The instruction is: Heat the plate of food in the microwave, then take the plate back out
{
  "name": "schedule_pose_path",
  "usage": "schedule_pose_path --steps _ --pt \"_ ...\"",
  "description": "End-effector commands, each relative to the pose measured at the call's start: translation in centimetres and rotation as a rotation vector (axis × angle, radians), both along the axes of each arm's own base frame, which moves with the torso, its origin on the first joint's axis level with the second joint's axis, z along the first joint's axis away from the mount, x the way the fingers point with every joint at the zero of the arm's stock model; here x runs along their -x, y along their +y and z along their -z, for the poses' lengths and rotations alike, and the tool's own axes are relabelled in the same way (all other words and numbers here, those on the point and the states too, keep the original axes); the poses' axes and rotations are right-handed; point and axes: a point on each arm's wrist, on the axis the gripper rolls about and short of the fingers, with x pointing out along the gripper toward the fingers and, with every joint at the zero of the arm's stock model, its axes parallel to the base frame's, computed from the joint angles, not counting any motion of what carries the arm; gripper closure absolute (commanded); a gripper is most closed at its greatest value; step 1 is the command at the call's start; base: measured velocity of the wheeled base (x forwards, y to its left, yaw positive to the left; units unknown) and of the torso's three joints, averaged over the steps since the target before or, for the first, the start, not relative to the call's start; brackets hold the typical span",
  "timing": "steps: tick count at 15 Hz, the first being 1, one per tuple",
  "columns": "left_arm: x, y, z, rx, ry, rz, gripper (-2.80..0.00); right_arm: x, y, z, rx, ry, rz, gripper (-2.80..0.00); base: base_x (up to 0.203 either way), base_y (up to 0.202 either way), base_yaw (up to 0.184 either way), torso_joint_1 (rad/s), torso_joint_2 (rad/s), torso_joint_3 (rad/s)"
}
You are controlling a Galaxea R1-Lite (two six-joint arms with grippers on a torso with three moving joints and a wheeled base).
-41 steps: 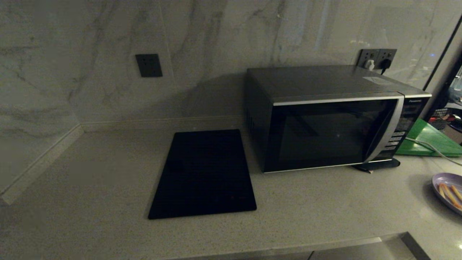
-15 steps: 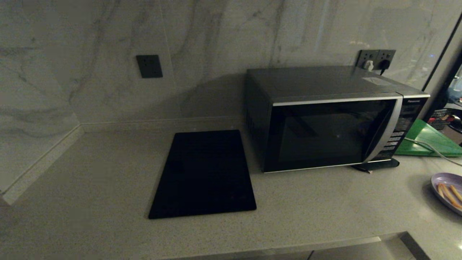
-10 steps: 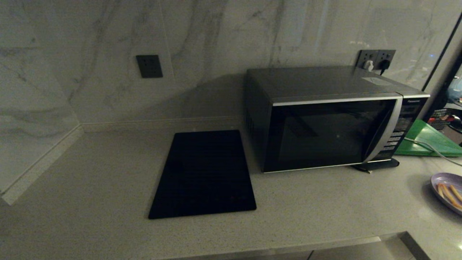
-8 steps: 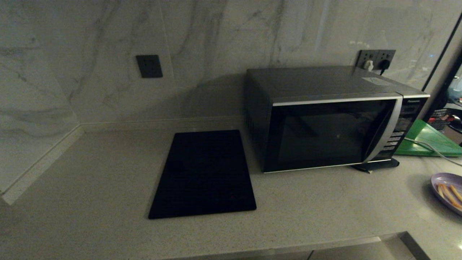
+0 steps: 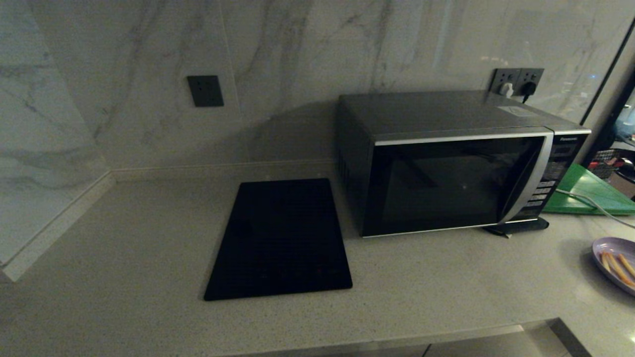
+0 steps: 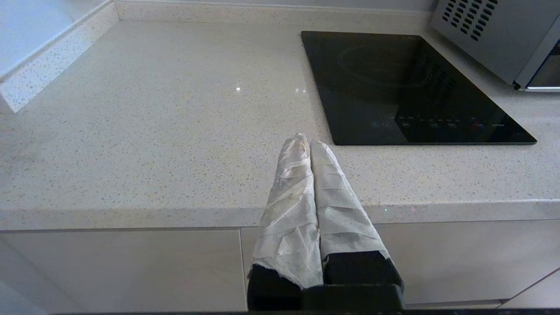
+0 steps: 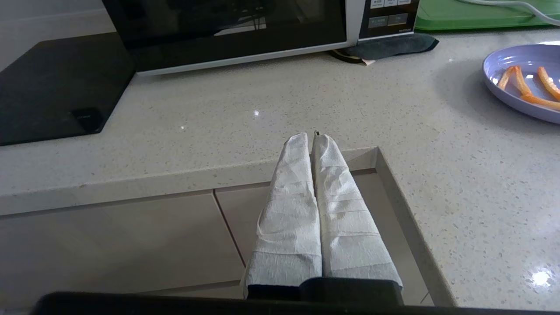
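The black-and-silver microwave stands at the back right of the counter with its dark glass door closed; its lower front shows in the right wrist view. The pale-lavender plate of food with orange sticks lies on the counter at the far right, also in the right wrist view as the plate. My left gripper is shut and empty, hovering at the counter's front edge. My right gripper is shut and empty too, at the front edge, well short of the plate. Neither arm shows in the head view.
A flat black induction cooktop lies left of the microwave. A green board with a pale cable across it sits behind the plate. Wall sockets are above the microwave. The counter front has a recessed corner near my right gripper.
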Motion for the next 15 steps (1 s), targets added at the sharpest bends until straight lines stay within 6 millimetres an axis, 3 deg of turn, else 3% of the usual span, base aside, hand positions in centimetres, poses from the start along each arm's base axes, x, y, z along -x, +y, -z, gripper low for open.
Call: schedule_pose_path --steps 1,15 --pt "-0.01 0.00 -0.01 0.001 0.001 -0.002 0.00 -0.02 0.00 0.05 -0.001 0.004 -0.001 0.00 0.000 0.000 0.000 0.000 0.00 0.000" --pt "-0.01 0.01 -0.04 0.002 -0.002 0.001 0.00 -0.03 0.00 0.05 -0.002 0.003 -0.001 0.00 0.000 0.000 0.000 0.000 0.00 0.000"
